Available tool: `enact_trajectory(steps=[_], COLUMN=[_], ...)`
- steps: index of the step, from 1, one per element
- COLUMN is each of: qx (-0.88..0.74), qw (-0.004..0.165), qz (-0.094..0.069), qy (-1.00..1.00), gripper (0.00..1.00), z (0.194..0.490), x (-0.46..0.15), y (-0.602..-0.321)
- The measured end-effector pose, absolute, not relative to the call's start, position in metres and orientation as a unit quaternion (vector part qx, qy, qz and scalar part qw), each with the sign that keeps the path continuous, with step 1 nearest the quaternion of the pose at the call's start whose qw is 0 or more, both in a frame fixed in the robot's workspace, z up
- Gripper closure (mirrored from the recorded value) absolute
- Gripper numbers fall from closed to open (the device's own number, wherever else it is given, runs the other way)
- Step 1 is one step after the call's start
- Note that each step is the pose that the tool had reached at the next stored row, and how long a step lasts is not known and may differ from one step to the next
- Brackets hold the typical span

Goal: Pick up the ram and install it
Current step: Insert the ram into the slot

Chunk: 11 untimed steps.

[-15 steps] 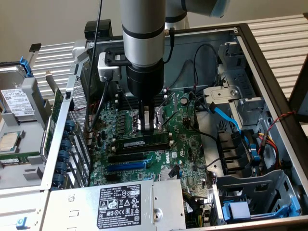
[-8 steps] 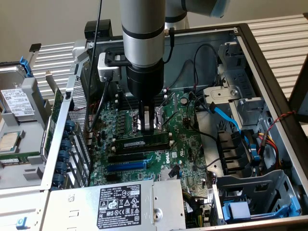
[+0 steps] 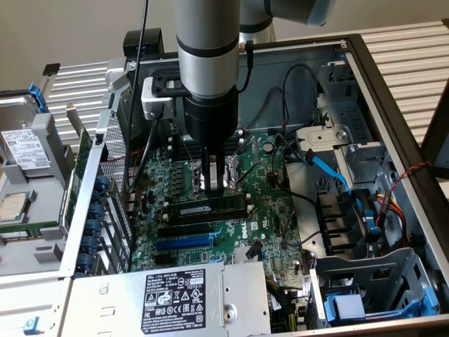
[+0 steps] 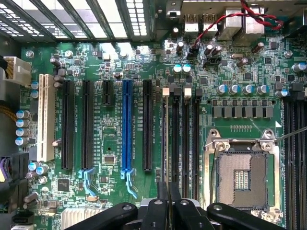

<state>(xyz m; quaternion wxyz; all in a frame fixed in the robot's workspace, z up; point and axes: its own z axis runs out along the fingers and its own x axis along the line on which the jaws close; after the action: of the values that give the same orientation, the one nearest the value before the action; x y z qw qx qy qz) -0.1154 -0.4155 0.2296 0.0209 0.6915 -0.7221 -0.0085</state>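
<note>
From the wrist camera I see my gripper [image 4: 168, 203] closest to the lens, its two dark fingers [image 4: 162, 194] drawn close together over the first of the memory slots [image 4: 184, 139], with a thin edge running on between them. I take that edge to be the ram [image 4: 166, 143], seen end-on along its top and standing in that slot. Beyond lie the empty CPU socket [image 4: 242, 179], the blue expansion slot [image 4: 126, 127] and the black slots beside it.

In the exterior view the gripper [image 3: 214, 184] stands straight down over the motherboard [image 3: 231, 235], clamped on the top edge of the ram [image 3: 209, 208], which lies level and upright along the slot line. So I judge the pick is done and I am at the seating step. I cannot tell whether the stick is fully home or whether the end clips have latched. Seating calls for a straight push, square to the slot, with both ends going down evenly.
</note>
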Motion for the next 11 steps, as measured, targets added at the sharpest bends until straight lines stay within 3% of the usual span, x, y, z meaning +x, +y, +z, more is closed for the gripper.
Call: enact_trajectory(steps=[11], qx=[0.691], qw=[0.021], qz=[-0.008], qy=[-0.722], gripper=[0.87], z=[0.2277], x=[-0.1158], y=[-0.4157])
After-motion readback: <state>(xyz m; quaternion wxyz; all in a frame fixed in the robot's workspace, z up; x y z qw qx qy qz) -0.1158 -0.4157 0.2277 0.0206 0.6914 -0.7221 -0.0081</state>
